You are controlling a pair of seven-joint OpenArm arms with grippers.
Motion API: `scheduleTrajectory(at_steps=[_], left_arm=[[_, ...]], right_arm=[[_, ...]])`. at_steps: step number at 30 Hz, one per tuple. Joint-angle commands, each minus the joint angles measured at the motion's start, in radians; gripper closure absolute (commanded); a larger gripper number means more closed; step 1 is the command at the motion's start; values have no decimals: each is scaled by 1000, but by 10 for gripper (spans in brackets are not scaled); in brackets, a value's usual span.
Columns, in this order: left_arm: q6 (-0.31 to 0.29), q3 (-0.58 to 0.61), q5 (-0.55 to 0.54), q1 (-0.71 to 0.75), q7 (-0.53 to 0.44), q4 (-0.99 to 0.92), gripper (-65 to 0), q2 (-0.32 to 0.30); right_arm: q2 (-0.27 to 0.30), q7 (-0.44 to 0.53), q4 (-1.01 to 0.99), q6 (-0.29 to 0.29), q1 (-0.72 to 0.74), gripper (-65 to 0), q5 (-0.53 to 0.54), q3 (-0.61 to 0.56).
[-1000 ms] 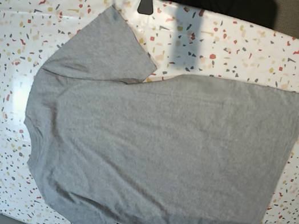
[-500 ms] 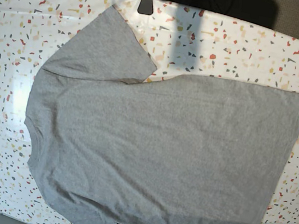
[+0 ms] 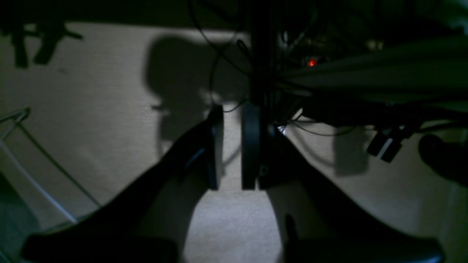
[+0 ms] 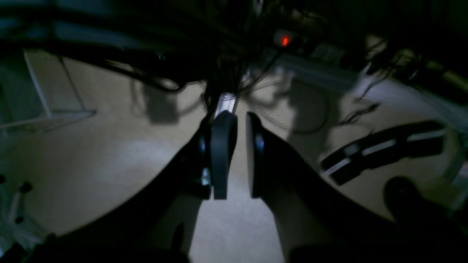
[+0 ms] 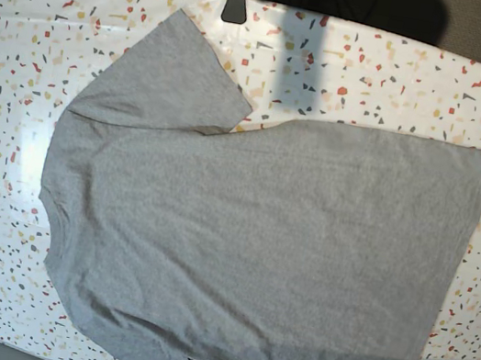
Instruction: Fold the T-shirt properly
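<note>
The T-shirt [image 5: 256, 248] is lying flat on the speckled terrazzo worktop [image 5: 399, 73], plain side up, its long axis running across the base view: collar end toward that view's left, straight hem at the right. One short sleeve is fanning out toward the far edge; the other is drooping just over the near edge.

Neither arm is over the cloth. Both wrist cameras are looking down at dim beige carpet and cables, so the shirt is lying well apart from both claws, up on the worktop. The left claw [image 3: 232, 148] is standing narrow, a thin slit between its dark pads, gripping nothing. The right claw [image 4: 237, 155] is the same: nearly closed and empty.

By my reckoning folding has not begun. The hem end is sitting on the left arm's side, the collar end on the right's.

The heather-grey cotton is looking soft and limp, with faint wrinkles near the shoulder.
</note>
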Motion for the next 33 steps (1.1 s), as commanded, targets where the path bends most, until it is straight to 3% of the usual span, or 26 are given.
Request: scheduleTrajectory(at_steps=[1, 10, 17, 20, 23, 27, 29, 33], left_arm=[[-6, -5, -25, 35, 5, 48, -93, -1], [-6, -5, -15, 114, 64, 344, -93, -2], [-6, -5, 84, 109, 90, 562, -93, -2], [-6, -5, 125, 88, 90, 647, -93, -15], [-6, -5, 161, 48, 90, 690, -93, -67], [-33, -5, 173, -20, 91, 700, -93, -158], [-65, -4, 172, -54, 90, 700, -94, -204], [-70, -4, 174, -122, 91, 700, -117, -277]], right_arm=[[6, -4, 45, 7, -38, -100, 27, 23], [6, -39, 342, 25, -164, -100, 48, 219], [10, -64, 503, 39, -162, -100, 48, 349], [42, -64, 558, 39, -162, -100, 48, 368], [84, -80, 594, 39, -142, -100, 48, 367], [130, -183, 607, 38, -61, -100, 48, 367], [145, -229, 607, 39, -10, -100, 48, 367], [162, -275, 607, 40, 89, -100, 44, 367]])
